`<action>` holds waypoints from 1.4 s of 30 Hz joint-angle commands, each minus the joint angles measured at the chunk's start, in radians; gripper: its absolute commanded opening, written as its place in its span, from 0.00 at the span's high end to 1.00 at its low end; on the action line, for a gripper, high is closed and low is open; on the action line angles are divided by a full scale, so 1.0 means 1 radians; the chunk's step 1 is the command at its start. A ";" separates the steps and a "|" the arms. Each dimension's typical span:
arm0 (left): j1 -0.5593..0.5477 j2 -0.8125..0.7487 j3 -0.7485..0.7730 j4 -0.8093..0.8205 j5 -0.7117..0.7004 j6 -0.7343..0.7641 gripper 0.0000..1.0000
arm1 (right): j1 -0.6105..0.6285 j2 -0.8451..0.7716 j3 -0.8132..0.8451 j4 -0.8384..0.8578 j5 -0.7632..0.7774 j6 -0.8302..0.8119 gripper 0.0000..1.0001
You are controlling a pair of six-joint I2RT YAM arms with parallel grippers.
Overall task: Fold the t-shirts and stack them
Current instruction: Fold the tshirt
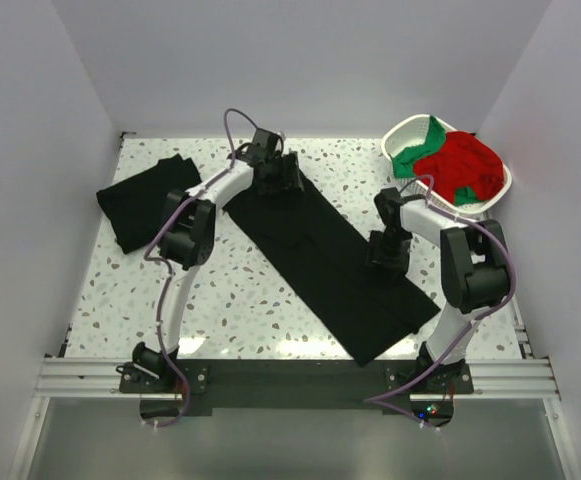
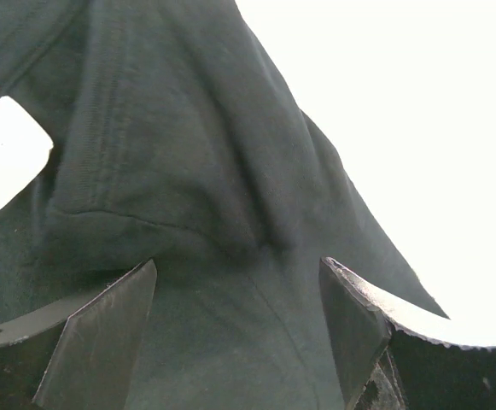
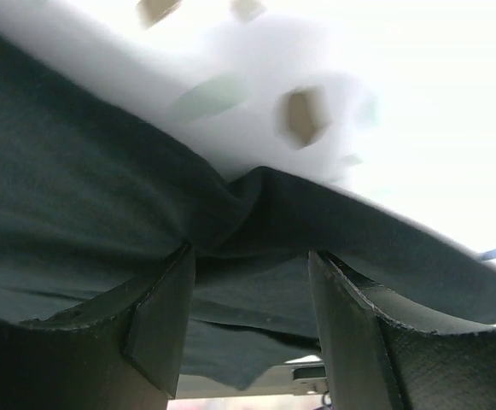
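Note:
A long black t-shirt (image 1: 330,265) lies flat and diagonal across the middle of the table. My left gripper (image 1: 275,178) is down on its far end. In the left wrist view the gripper (image 2: 239,286) is open, with black cloth (image 2: 188,154) under and between the fingers. My right gripper (image 1: 388,250) is on the shirt's right edge. In the right wrist view it (image 3: 252,260) is open around a raised fold of black cloth (image 3: 85,196). A folded black t-shirt (image 1: 145,200) lies at the far left. Red (image 1: 460,165) and green (image 1: 408,158) t-shirts fill the basket.
The white lattice basket (image 1: 398,130) stands at the far right corner, close behind my right arm. White walls close in the speckled table (image 1: 240,290) on three sides. The metal rail (image 1: 290,375) with both arm bases runs along the near edge.

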 commanded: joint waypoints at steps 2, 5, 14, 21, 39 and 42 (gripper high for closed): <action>0.047 0.119 0.039 -0.005 -0.007 0.077 0.17 | 0.090 -0.029 -0.057 0.004 -0.060 0.073 0.41; 0.057 0.142 0.061 0.044 0.042 0.093 0.17 | 0.148 -0.040 -0.078 0.019 -0.087 0.118 0.41; 0.055 0.185 0.136 0.181 0.179 0.156 0.17 | 0.306 -0.072 -0.063 0.019 -0.132 0.230 0.41; 0.037 0.055 0.113 0.241 0.213 0.138 0.17 | 0.320 -0.190 0.047 -0.098 -0.037 0.180 0.40; 0.029 -0.263 -0.328 0.173 0.093 -0.012 0.16 | 0.335 -0.245 -0.167 0.126 -0.158 0.078 0.40; 0.031 -0.241 -0.350 0.153 0.072 -0.020 0.16 | 0.340 -0.228 -0.176 0.145 -0.166 0.075 0.40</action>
